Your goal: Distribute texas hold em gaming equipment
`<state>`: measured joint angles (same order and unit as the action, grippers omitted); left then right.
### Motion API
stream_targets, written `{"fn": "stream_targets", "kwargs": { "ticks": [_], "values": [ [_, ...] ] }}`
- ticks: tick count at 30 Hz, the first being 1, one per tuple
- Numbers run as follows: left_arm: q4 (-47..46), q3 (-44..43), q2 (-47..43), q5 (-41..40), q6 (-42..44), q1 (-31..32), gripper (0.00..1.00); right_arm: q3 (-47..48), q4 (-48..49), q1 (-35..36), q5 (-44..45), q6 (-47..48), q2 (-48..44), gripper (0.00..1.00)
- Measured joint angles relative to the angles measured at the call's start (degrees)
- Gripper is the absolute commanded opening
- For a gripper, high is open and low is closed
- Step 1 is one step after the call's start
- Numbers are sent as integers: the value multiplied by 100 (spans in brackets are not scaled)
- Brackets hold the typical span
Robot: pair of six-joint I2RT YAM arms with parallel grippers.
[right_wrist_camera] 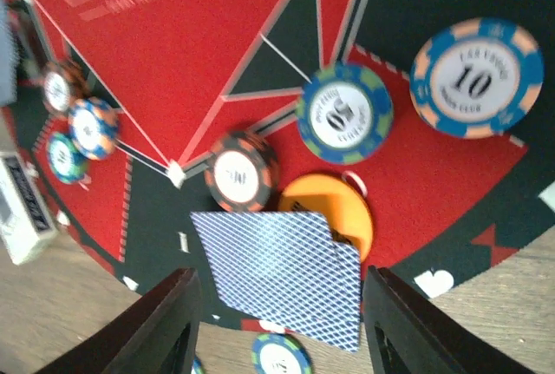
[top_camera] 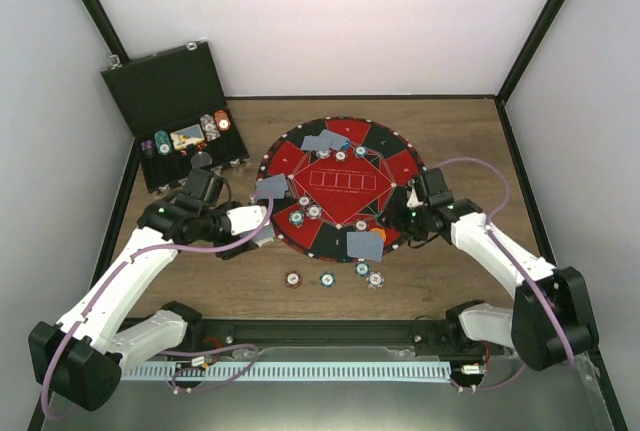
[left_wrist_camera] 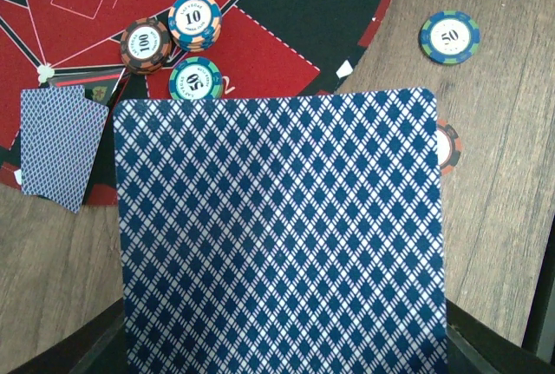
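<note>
The wooden table [top_camera: 470,151] carries an open black case [top_camera: 190,156] at the frame's upper left, a round red-and-black mat [top_camera: 340,183] at centre, and four poker chips [top_camera: 327,278] in a loose row on bare wood just below the mat.

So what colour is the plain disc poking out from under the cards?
Orange. The disc shows best in the right wrist view.

Top cam high, wide; both wrist cams close, sharing mat [top_camera: 341,187].
</note>
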<state>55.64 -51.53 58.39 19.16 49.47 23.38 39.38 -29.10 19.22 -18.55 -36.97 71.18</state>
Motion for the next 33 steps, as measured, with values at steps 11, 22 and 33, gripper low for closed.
{"fn": "stream_targets", "kwargs": {
  "ticks": [11,22,33],
  "values": [
    [-2,0,0,50,0,0,17,531,1132,1416,-933,-970,-258,78],
    [7,0,-24,57,0,0,18,1755,3274,3021,-2181,-1864,1801,78],
    [35,0,-76,57,0,-9,17,2177,3939,3211,-2583,-2118,2796,72]
  ]
}}
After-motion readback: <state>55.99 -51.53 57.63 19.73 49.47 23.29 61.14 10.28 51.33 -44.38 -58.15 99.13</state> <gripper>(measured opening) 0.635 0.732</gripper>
